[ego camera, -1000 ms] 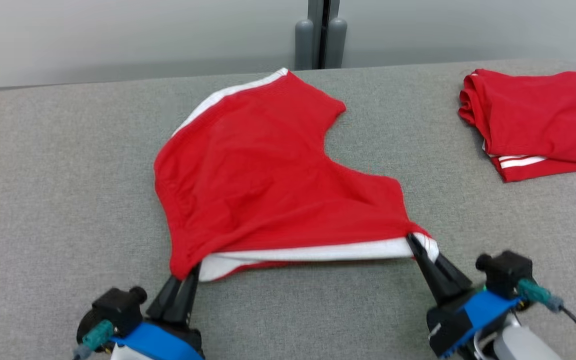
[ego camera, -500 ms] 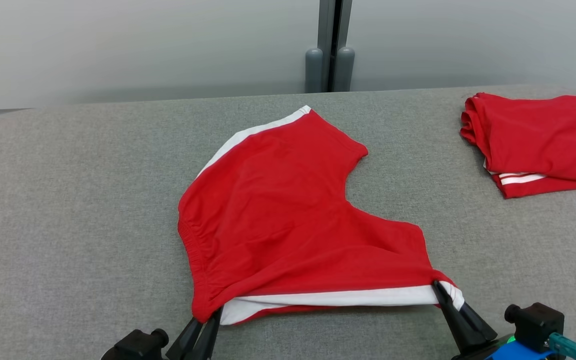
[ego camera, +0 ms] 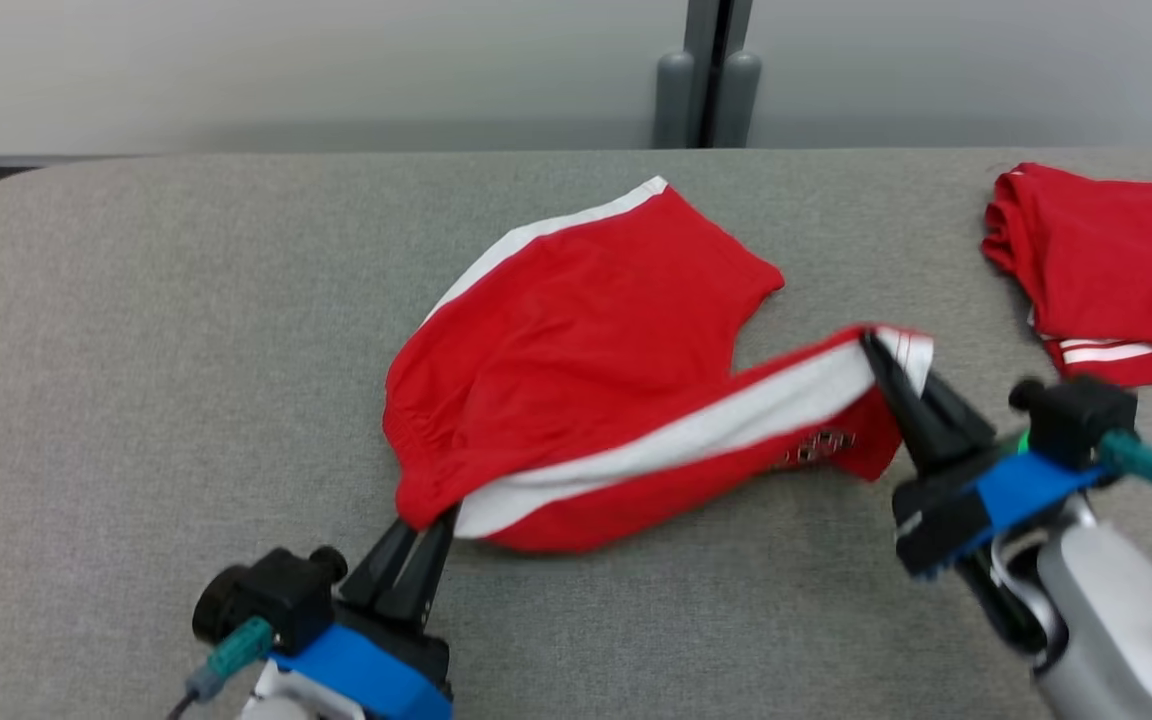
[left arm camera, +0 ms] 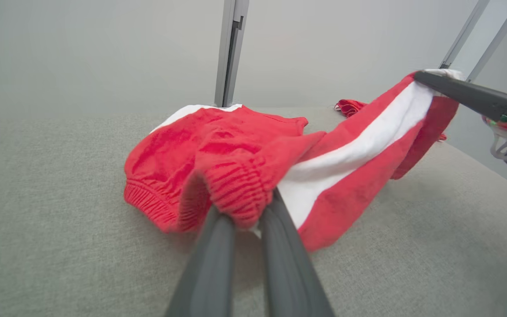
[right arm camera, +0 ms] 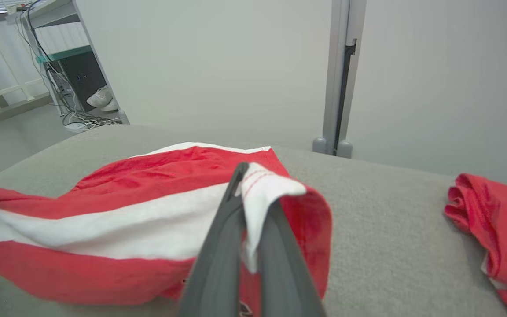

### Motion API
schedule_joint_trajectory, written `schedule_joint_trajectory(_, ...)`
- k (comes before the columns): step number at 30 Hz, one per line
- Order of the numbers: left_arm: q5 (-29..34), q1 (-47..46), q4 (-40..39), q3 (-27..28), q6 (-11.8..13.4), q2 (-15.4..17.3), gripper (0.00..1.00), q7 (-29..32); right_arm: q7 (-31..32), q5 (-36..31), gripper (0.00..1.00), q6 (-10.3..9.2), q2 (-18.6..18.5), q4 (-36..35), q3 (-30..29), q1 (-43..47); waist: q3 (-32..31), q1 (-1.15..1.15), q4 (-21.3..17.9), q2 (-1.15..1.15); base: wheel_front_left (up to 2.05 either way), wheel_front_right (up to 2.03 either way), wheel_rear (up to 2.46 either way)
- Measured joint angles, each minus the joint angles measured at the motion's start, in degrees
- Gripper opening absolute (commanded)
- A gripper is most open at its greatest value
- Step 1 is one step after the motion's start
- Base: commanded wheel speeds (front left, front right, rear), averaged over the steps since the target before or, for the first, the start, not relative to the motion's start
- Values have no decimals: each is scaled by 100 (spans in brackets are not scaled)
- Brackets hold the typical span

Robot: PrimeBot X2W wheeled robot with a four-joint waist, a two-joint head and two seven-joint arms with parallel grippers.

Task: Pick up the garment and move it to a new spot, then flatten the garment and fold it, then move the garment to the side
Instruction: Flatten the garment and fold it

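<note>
- Head view: a red garment (ego camera: 586,330) with a white side stripe sits in the middle of the frame on the grey padded table (ego camera: 136,350). Its upper half lies flat on the surface.
- At the lower left of the frame, the left gripper (ego camera: 433,522) is pinched tight on the gathered waistband corner, a little above the table.
- Right of centre, the right gripper (ego camera: 871,345) is clamped on the white-striped hem corner and holds it off the surface.
- Between the two grips the cloth runs as a diagonal band from lower left to centre right. It shows the white stripe and, below it, a red face with a small dark print.
- A second red garment (ego camera: 1116,270), folded, lies at the right edge of the frame, well apart from the held one.
- Left wrist view: the left gripper (left arm camera: 247,220) rises from the bottom centre with the ribbed red waistband of the garment (left arm camera: 218,149) bunched between its fingertips.
- At the upper right of that view, the right gripper (left arm camera: 418,75) holds the far end of the stripe well above the table, so the band slopes upward.
- Right wrist view: the right gripper (right arm camera: 247,180) has a fold of white hem squeezed between its fingers at centre frame. The garment (right arm camera: 148,176) spreads to the left, and the second red garment (right arm camera: 495,220) lies at the right edge.
</note>
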Motion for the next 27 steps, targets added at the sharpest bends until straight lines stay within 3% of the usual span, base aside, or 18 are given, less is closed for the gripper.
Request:
schedule_joint_trajectory(8, -44, -1011, 230, -24, -70, 46, 0, -29, 114, 181, 0, 0, -4, 1235, 350, -1991, 590, 0, 261, 0, 0, 0, 0)
schedule_joint_trajectory(13, -235, -1851, 720, -41, -90, -54, 0, -107, 136, 336, 0, 0, 162, 2395, 638, -3269, 1062, 1, 536, 0, 0, 0, 0)
schedule_joint_trajectory(20, -525, -2658, 1323, -378, -99, -170, 0, -181, 59, 419, 0, 0, 482, 3639, 1000, -4368, 1551, 1, 813, 0, 0, 0, 0)
schedule_joint_trajectory(27, -745, -3151, 1722, -622, -99, -290, 0, -203, -110, 461, 0, 0, 680, 4638, 1184, -4924, 1892, 1, 985, 0, 0, 0, 0)
